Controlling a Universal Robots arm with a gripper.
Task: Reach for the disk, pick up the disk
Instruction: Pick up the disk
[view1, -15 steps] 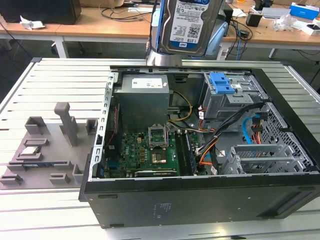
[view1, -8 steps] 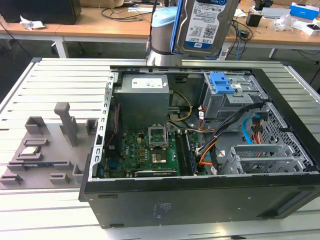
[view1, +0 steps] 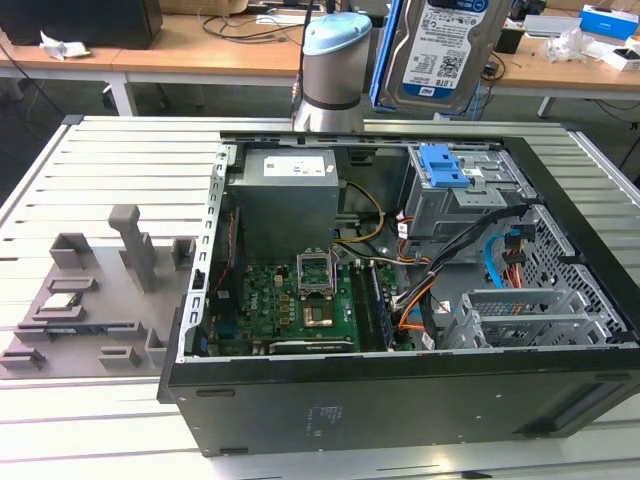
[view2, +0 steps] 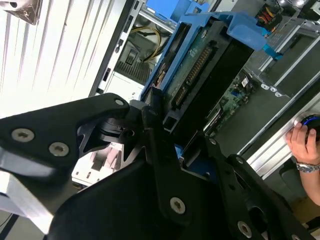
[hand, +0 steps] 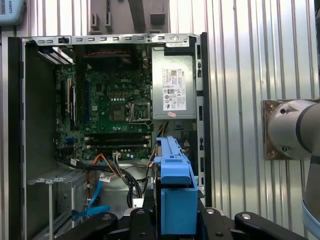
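Note:
The disk (view1: 440, 50) hangs high above the open computer case (view1: 400, 390), label side facing the exterior view, with a blue rail down its edge. In the second wrist view my gripper (view2: 182, 132) is shut on the disk (view2: 200, 75), one black finger on each side, with the connector edge and blue rails showing. In the first wrist view the disk (hand: 175, 175) appears edge-on as a blue rail, clamped in my gripper (hand: 176, 202), above the case's cables.
Inside the case lie the motherboard (view1: 300, 300), the power supply (view1: 285, 200) and a drive cage with a blue latch (view1: 443, 165). A grey fixture tray (view1: 100, 290) sits at the exterior view's left. A person's hand (view2: 305, 145) rests by the case rim. The arm's base (hand: 292, 129) stands beside the case.

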